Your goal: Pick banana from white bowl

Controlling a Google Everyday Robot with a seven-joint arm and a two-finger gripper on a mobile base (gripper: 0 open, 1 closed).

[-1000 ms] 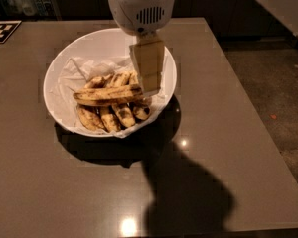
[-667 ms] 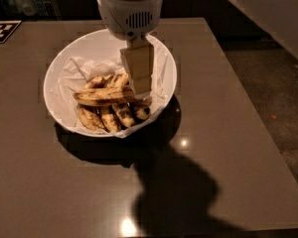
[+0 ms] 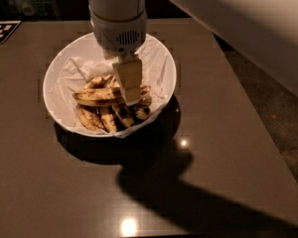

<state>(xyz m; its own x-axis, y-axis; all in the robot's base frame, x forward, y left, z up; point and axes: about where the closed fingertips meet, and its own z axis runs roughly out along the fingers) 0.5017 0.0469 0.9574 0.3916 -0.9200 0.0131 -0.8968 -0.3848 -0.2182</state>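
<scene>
The white bowl [image 3: 159, 63] stands on the dark table, lined with crumpled white paper. Inside, the long spotted banana [image 3: 97, 96] lies crosswise on top of a bunch of shorter, darker bananas [image 3: 109, 117]. My gripper [image 3: 129, 95] hangs from the white wrist above the bowl, its pale finger reaching down onto the right half of the long banana. The finger covers part of the banana.
The dark table [image 3: 218, 148] runs out to an edge at the right, with floor [image 3: 283, 123] beyond. A black-and-white marker [image 3: 2, 31] lies at the far left corner. Dark clutter sits behind the table at the top left.
The arm has moved left and down into the bowl, from over the bowl's right side to the long banana.
</scene>
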